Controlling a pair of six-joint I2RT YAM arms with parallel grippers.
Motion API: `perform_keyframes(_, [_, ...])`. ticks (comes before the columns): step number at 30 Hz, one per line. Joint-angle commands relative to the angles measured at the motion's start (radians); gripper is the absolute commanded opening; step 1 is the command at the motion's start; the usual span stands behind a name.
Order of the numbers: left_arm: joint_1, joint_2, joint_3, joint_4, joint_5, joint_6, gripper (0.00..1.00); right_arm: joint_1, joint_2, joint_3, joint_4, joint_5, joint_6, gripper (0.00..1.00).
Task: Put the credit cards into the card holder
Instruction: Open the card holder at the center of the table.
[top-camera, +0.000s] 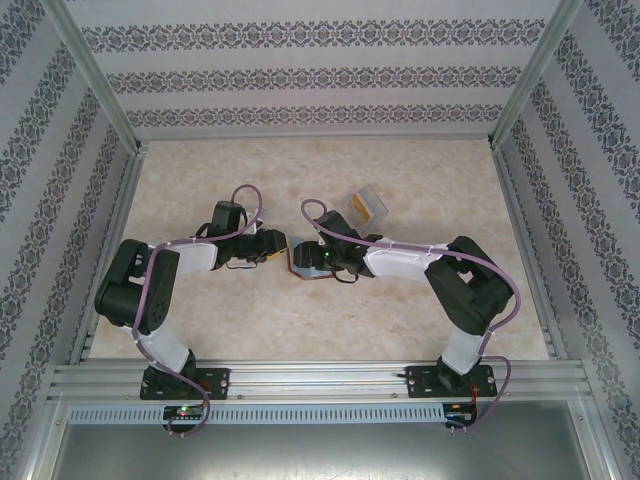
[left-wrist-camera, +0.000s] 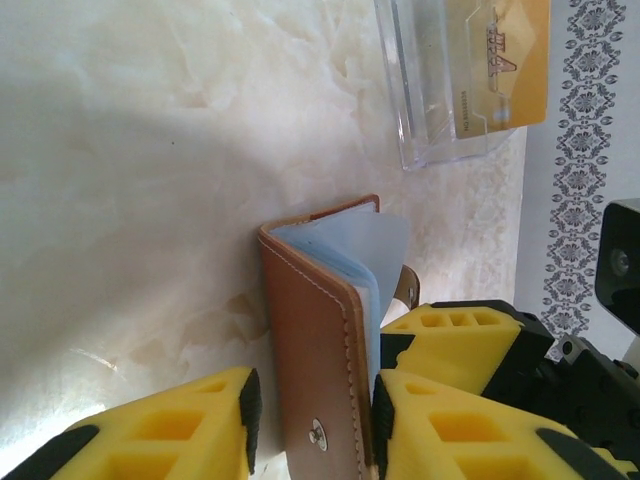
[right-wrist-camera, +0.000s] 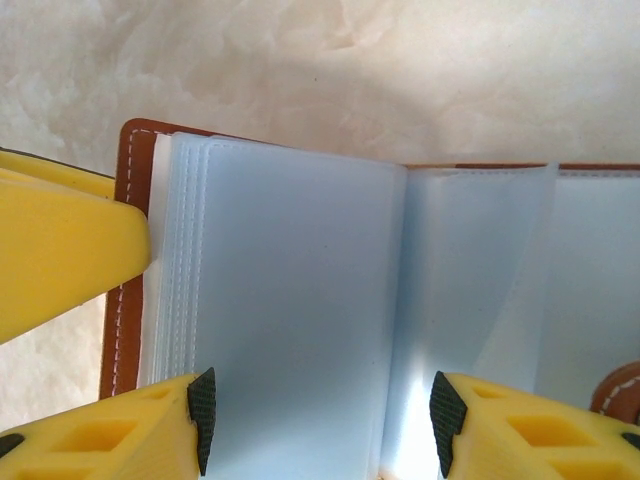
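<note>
The left gripper (left-wrist-camera: 312, 420) has its yellow fingers (left-wrist-camera: 170, 435) drawn in narrowly on either side of one cover of the card holder (left-wrist-camera: 310, 330), a small reddish-brown leather folding wallet with white stitching and a tiny metal snap stud. The black pads are close to the leather, but there is still a gap between the left one and it. The right gripper (right-wrist-camera: 322, 420) faces it from the other side of the wallet. Its jaws stand well apart over the wallet's pale blue-grey plastic sleeves (right-wrist-camera: 290, 300), with nothing clamped between them. The wallet is spread open between the two grippers, near the middle of the beige marbled table (left-wrist-camera: 130, 200). Beyond it, apart from the wallet, lies a clear plastic box (left-wrist-camera: 430, 110) with an orange credit card (left-wrist-camera: 510, 60) inside.
</note>
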Motion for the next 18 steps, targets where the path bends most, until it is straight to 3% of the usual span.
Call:
perform_keyframes(1, [0.003,0.016,-0.005,0.040,0.027,0.026,0.36,-0.013,0.015,-0.016,0.013,-0.019,0.002,0.62])
perform_keyframes(9, [-0.006,0.030,0.013,0.008,0.031,0.055,0.31,-0.012,0.008,-0.019,0.017,-0.015,0.003,0.61])
perform_keyframes(14, [-0.023,0.019,0.033,-0.084,0.009,0.130,0.00,-0.013,-0.006,-0.035,0.031,-0.014,0.014,0.61])
perform_keyframes(18, [-0.023,0.004,0.035,-0.107,0.005,0.134,0.00,-0.011,-0.072,-0.072,0.041,0.038,-0.019,0.62])
